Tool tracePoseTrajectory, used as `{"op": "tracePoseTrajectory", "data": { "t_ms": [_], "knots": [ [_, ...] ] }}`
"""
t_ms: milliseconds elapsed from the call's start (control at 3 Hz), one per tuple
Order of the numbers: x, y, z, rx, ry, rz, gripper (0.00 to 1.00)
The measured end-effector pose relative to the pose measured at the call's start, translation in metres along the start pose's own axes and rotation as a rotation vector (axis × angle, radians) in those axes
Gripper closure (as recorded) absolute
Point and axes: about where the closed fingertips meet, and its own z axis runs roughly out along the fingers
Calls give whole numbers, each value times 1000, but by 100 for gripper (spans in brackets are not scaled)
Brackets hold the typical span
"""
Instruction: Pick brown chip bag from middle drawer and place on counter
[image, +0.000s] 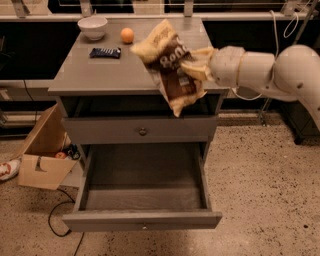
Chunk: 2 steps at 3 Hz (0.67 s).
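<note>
In the upper middle of the frame the hand (196, 69) pinches the right edge of the brown chip bag (167, 60), holding it tilted over the front right of the table (100, 75), well above the open middle drawer (145, 197), seemingly to set it down there.
</note>
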Motion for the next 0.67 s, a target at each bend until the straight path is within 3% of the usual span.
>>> {"op": "tracePoseTrajectory", "data": {
  "t_ms": [333, 667],
  "knots": [
    [0, -48, 36, 60, 96, 4, 100],
    [16, -91, 62, 133, 195, 46, 100]
  ]
}}
